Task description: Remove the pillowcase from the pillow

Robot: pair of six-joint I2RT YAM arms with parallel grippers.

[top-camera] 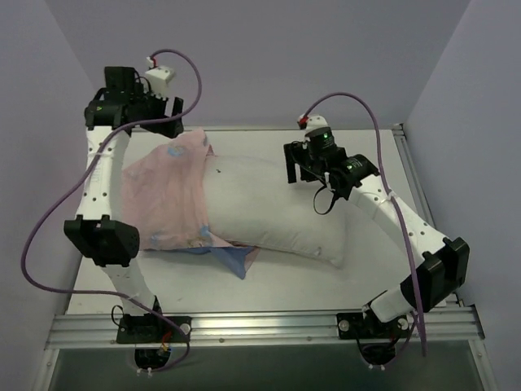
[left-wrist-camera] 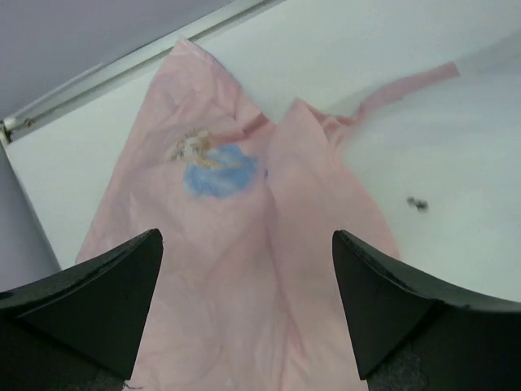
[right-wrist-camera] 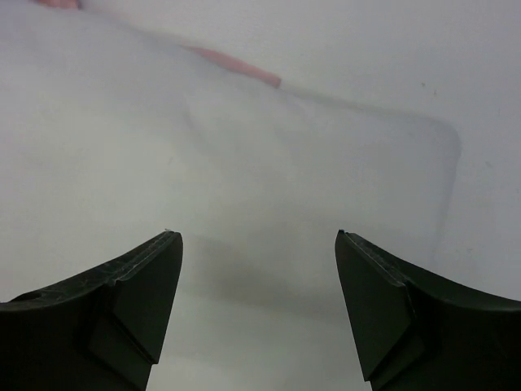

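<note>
The white pillow (top-camera: 277, 208) lies across the middle of the table. The pillowcase (top-camera: 167, 195) is turned pink side out and bunched over the pillow's left end, with a blue corner (top-camera: 236, 261) showing at the front. My left gripper (top-camera: 169, 120) hangs open above the pillowcase's far edge. In the left wrist view it (left-wrist-camera: 246, 238) is open and empty over the pink fabric (left-wrist-camera: 244, 269), with a blue print patch (left-wrist-camera: 216, 175) ahead and the pillow (left-wrist-camera: 464, 179) to the right. My right gripper (top-camera: 303, 173) is open and empty above the pillow's far right part (right-wrist-camera: 244, 163).
The table's back rail (top-camera: 358, 128) runs just behind both grippers. A metal rail (top-camera: 260, 326) with the arm bases lines the front edge. Purple walls close in on the left, right and back. A pink strip (right-wrist-camera: 244, 69) of pillowcase shows far ahead in the right wrist view.
</note>
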